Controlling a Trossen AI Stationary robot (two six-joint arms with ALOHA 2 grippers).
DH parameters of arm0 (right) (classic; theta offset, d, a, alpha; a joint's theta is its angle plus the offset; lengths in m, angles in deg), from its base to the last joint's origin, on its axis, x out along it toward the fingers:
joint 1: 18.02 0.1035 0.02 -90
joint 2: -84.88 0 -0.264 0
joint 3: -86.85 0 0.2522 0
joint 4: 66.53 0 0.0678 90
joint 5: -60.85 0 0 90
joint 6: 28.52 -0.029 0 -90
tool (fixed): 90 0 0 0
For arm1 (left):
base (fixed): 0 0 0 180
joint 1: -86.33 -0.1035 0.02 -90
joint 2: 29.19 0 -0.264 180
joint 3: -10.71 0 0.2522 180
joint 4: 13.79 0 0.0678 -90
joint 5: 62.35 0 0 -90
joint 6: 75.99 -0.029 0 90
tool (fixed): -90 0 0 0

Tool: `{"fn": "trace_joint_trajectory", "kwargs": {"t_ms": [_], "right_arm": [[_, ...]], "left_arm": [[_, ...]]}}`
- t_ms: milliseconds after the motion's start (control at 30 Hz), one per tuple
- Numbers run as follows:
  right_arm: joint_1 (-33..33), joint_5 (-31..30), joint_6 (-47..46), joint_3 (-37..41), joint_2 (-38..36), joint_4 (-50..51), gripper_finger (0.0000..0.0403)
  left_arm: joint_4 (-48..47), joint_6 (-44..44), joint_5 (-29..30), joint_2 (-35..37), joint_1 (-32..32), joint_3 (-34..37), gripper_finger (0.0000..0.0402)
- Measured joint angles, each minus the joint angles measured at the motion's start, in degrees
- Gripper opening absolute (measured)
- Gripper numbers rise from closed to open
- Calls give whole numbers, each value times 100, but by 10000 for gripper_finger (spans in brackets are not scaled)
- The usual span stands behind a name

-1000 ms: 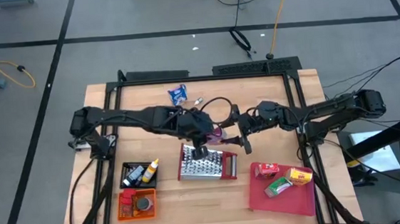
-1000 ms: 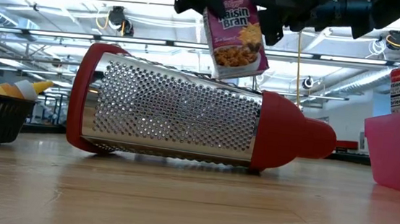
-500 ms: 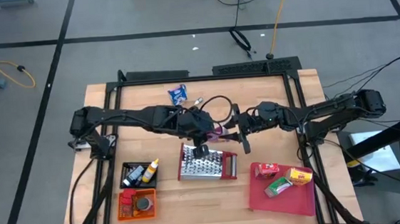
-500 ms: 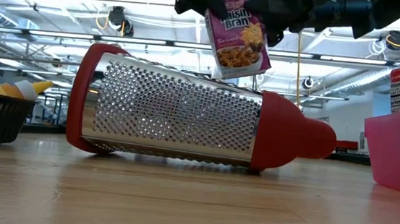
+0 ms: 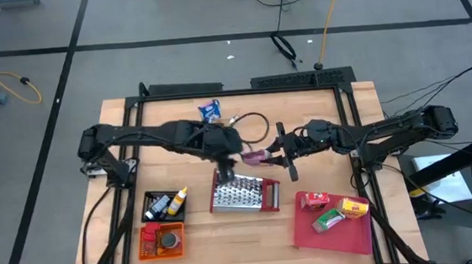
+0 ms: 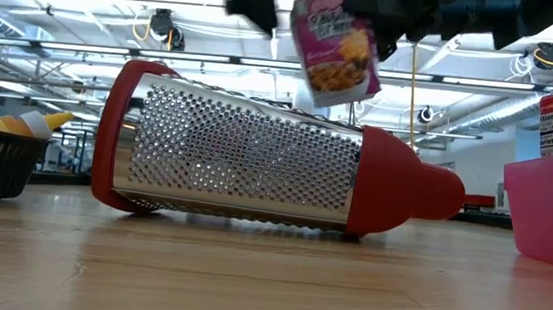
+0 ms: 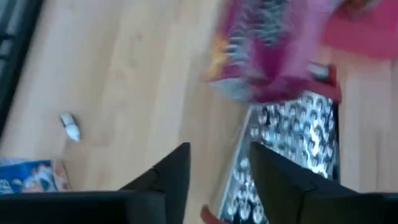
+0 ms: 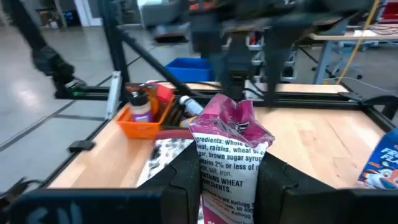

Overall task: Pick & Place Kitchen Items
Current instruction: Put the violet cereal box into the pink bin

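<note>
1. Right gripper (image 5: 265, 157): reaches in from the right edge to mid-table, fingers (image 8: 186, 171) clamped on the pink-purple cereal box (image 6: 336, 48), which hangs in the air above the grater's red end, touching nothing below it.
2. Left gripper (image 5: 225, 168): sits over the far side of the grater, just beside the box; its fingers (image 7: 168, 174) stand narrowly apart, and hold nothing.
3. Steel grater (image 5: 242, 192): lies on its side near the table's middle, red handle end toward the right edge.
4. Red tray (image 5: 307, 229): at the near right corner, carrying a red box (image 5: 313, 199), a green packet (image 5: 328, 219) and a yellow packet (image 5: 354, 208).
5. Black basket (image 5: 151, 198): toward the near left corner, holding small bottles (image 5: 175, 203); against its near side an orange bin (image 5: 148, 250) holds a dark round jar (image 5: 171, 239).
6. Blue packet (image 5: 210, 110): lies at the far edge, with a small white item (image 5: 235, 119) near it.
</note>
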Motion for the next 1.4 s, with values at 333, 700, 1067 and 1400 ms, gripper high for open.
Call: {"fn": "trace_joint_trajectory", "kwargs": {"t_ms": [333,700,1067,1400], "right_arm": [[754,4,-316,-4,-1138,1475,88],[2709,-458,-1059,-4,-1615,2317,88],[4128,-2281,-1207,47,-1570,2696,70],[4330,-2671,-1538,1109,-1572,1189,70]], "left_arm": [[-106,57,720,532,-78,-15,219],[-112,60,742,436,-78,-4,220],[-104,202,743,443,-40,-6,221],[-78,215,741,443,-34,-6,221]]}}
